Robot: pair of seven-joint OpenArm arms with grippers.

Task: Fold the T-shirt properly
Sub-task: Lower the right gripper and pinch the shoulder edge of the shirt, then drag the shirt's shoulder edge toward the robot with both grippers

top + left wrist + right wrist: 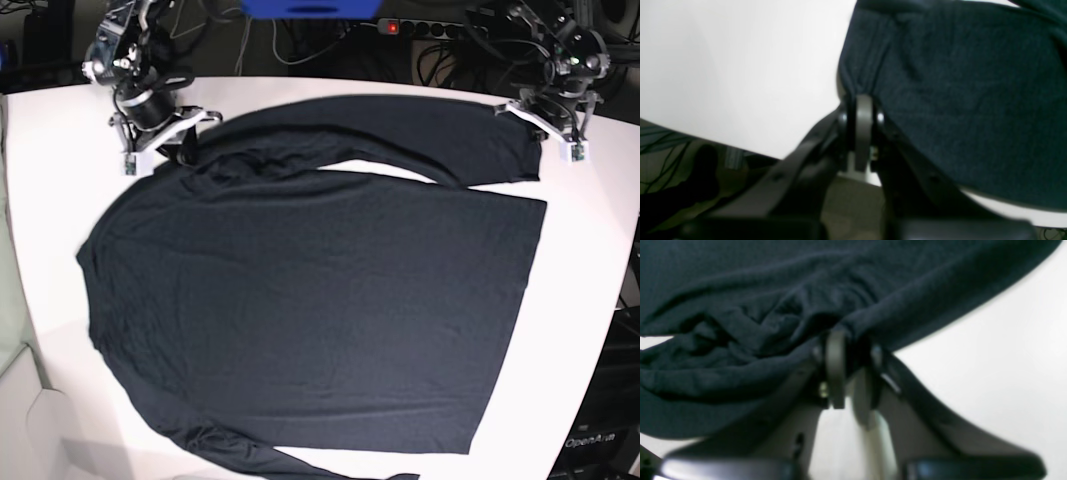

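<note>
The dark T-shirt [320, 300] lies spread flat on the white table [600, 300]. One long sleeve [400, 130] is laid across its far edge. My left gripper [530, 118] is at the sleeve's cuff end on the right. In the left wrist view the left gripper [862, 100] is shut on an edge of the T-shirt [957, 100]. My right gripper [185, 148] is at the far left shoulder. In the right wrist view the right gripper [850, 340] is closing on bunched folds of the T-shirt [773, 290] between its tips.
The other sleeve [260, 460] trails along the near edge of the table. Behind the table are a power strip [430, 25], cables and a blue object [310, 8]. The table's rounded edge runs close to my left gripper.
</note>
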